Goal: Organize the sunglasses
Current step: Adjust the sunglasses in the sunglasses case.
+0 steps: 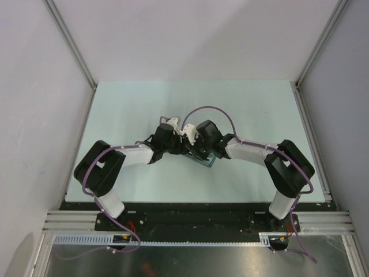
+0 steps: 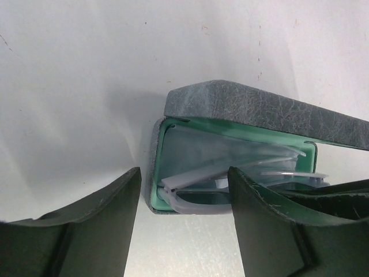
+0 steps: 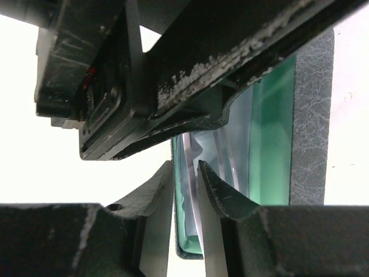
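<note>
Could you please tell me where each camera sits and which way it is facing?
Top external: above and behind the bases, looking down at the table; the left arm and right arm show.
Left wrist: faces the open grey case with the sunglasses inside; the left gripper frames it.
Right wrist: close against the case's green lining; the right gripper shows below, the left gripper above.
Both wrist views share the case.

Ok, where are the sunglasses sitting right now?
In the left wrist view the sunglasses lie inside the open grey case, against its green lining, just beyond the left pincer; the case sits in the middle of the table.
</note>
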You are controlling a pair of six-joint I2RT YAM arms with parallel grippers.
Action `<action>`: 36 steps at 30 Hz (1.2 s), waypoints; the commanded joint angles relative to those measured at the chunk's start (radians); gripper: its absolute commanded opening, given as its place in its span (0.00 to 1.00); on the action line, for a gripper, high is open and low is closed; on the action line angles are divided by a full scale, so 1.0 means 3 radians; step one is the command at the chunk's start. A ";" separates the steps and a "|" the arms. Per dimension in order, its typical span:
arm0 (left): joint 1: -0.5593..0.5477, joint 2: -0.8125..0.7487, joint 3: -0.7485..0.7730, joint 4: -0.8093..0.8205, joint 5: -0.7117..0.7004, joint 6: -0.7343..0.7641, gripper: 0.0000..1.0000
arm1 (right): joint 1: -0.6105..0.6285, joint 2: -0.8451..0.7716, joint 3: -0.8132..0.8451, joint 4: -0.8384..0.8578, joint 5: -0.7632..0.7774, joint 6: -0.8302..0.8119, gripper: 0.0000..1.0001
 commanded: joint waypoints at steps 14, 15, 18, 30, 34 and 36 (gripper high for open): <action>-0.0014 -0.0026 0.0083 -0.0019 -0.0023 0.0014 0.69 | -0.0004 0.0099 0.0157 -0.0033 0.0189 -0.0072 0.00; -0.0013 -0.0046 0.0078 -0.0014 -0.0028 0.0009 0.70 | 0.0001 0.0089 0.0157 -0.0048 0.0169 -0.0087 0.00; -0.0014 -0.0153 0.0058 -0.0024 -0.0064 0.0009 0.74 | -0.0019 0.0089 0.0162 -0.0079 0.0107 -0.0097 0.00; 0.0058 -0.0890 -0.0121 -0.0183 -0.0370 -0.0012 0.92 | -0.0331 -0.0096 0.0188 -0.0222 -0.0721 -0.0143 0.00; 0.0155 -0.1033 -0.0239 -0.0244 -0.0487 -0.0032 0.93 | -0.0331 -0.0029 0.0203 -0.0263 -0.0727 -0.0159 0.00; 0.0222 -0.1109 -0.0310 -0.0260 -0.0539 -0.0047 0.93 | -0.0331 0.0007 0.0208 -0.0268 -0.0721 -0.0148 0.00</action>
